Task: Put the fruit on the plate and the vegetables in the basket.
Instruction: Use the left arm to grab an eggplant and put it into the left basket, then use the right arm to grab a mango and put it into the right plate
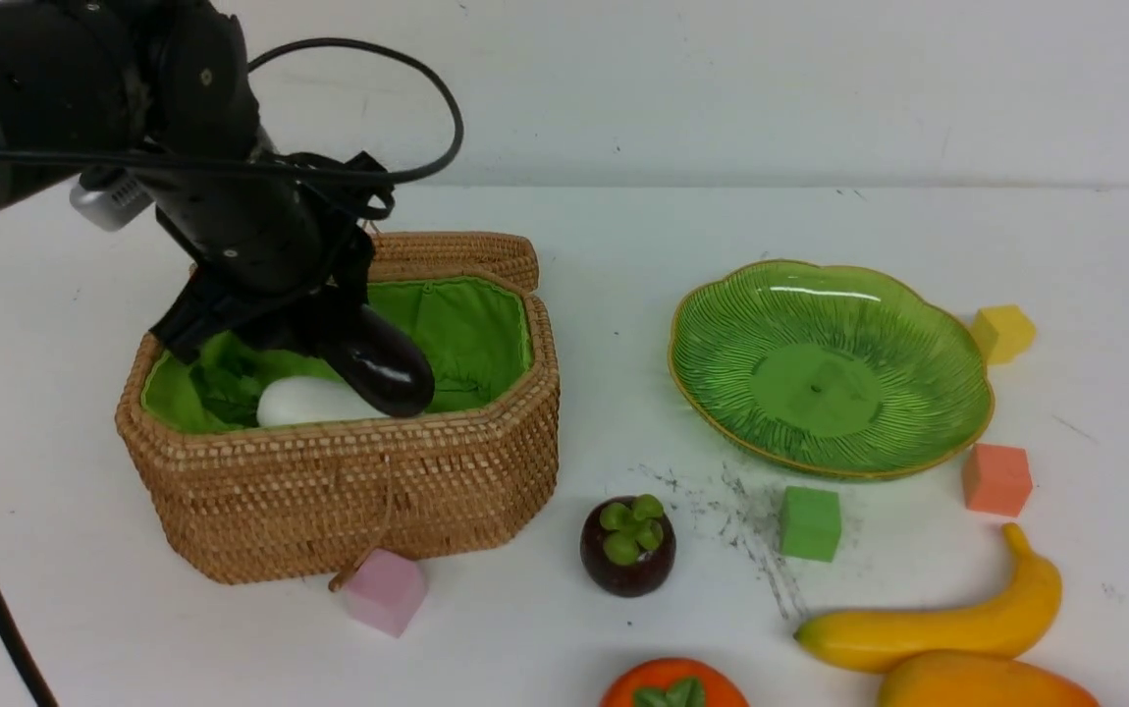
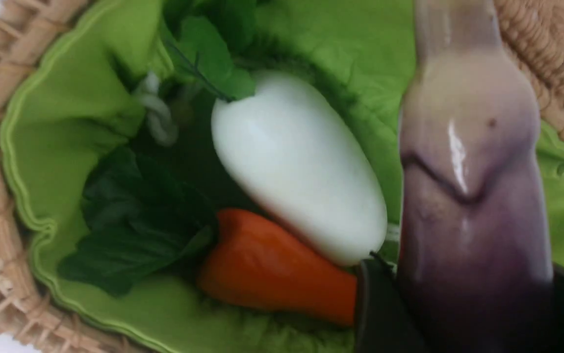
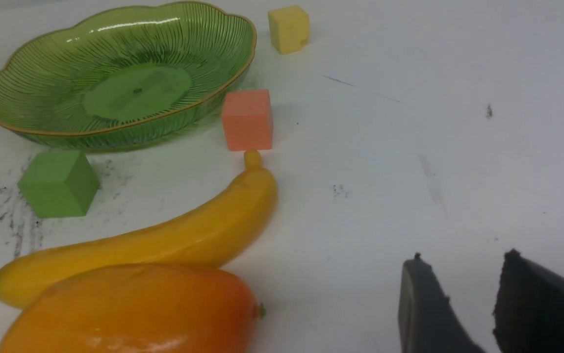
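On the white table (image 1: 722, 226), the left pincer (image 2: 473, 304) clamps eggplant (image 1: 383, 368) above basket (image 1: 358, 491).

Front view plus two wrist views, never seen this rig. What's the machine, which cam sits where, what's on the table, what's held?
It is a robot with two arms, each ending in a two-finger gripper. The front view looks forward from between the arms; each wrist view rides on one arm. The left gripper is shut on a purple eggplant over the open woven basket, where a white radish and a carrot lie. The right gripper is open and empty over the white table. On the table: an empty green plate, banana, mango, persimmon, mangosteen, plus a pink cube, a green cube, an orange cube and a yellow cube.
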`<state>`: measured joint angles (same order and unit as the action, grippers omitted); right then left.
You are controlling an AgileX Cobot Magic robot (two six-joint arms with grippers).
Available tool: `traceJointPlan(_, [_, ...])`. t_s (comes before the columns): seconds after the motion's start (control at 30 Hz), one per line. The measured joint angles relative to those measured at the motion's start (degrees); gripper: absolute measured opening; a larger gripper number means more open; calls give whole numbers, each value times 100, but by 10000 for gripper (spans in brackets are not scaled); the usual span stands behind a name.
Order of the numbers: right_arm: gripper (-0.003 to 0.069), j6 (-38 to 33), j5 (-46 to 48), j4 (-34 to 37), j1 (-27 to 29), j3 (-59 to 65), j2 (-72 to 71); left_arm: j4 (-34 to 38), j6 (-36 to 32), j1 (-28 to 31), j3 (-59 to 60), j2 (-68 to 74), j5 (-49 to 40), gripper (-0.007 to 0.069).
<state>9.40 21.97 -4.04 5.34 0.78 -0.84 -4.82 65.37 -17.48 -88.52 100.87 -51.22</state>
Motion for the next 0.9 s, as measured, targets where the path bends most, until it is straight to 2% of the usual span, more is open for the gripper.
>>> traceJointPlan(0.07, [243, 0, 0, 0, 0, 0, 0, 0, -17, 0, -12, 0, 0, 370])
traceJointPlan(0.17, [243, 0, 0, 0, 0, 0, 0, 0, -17, 0, -14, 0, 5, 422])
traceJointPlan(0.23, [243, 0, 0, 0, 0, 0, 0, 12, -17, 0, -14, 0, 11, 512])
traceJointPlan(0.33, [243, 0, 0, 0, 0, 0, 0, 28, -28, 0, -14, 0, 5, 594])
traceJointPlan(0.47, [243, 0, 0, 0, 0, 0, 0, 41, -155, 0, -14, -15, -47, 617])
traceJointPlan(0.67, [243, 0, 0, 0, 0, 0, 0, 116, -1222, 0, -14, -360, -453, 549])
traceJointPlan(0.77, [243, 0, 0, 0, 0, 0, 0, 145, -1922, 0, -14, -926, -1112, 447])
traceJointPlan(0.9, [243, 0, 0, 0, 0, 0, 0, 86, -2362, 0, -14, -1717, -1668, 306])
